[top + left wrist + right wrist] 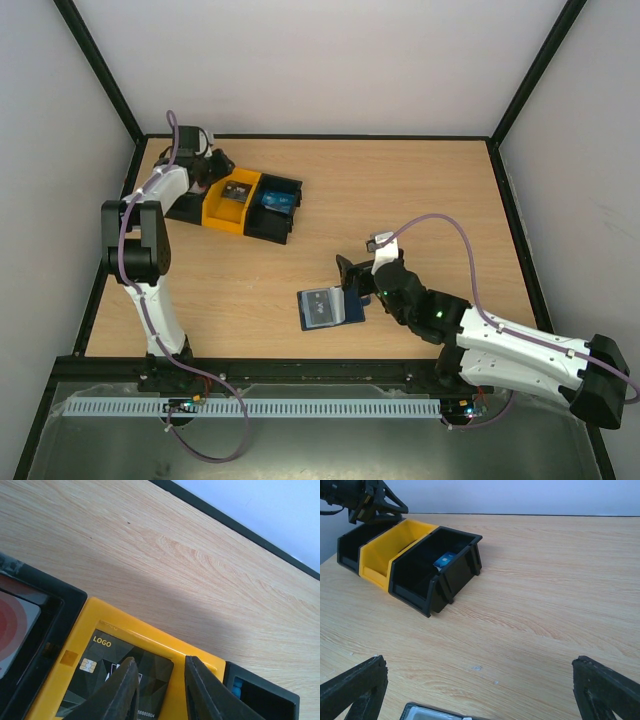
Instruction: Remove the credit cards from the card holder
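Note:
The card holder (328, 307) lies open and flat on the table, grey-blue pockets up; only its corner (434, 713) shows in the right wrist view. My right gripper (348, 288) (479, 666) is open wide just beside and above it, holding nothing. A dark credit card (107, 662) (236, 192) printed LOGO lies flat in the yellow bin (75, 655). My left gripper (161, 661) (222, 170) hangs low over that card, slightly open, nothing between its fingers. A blue credit card (273, 200) (445, 560) rests in the black bin on the right.
Three bins stand in a row at the back left: black (185, 208), yellow (215, 213), black (285, 228). The left black bin holds a red-and-white item (15, 625). A black frame edges the table (400, 180).

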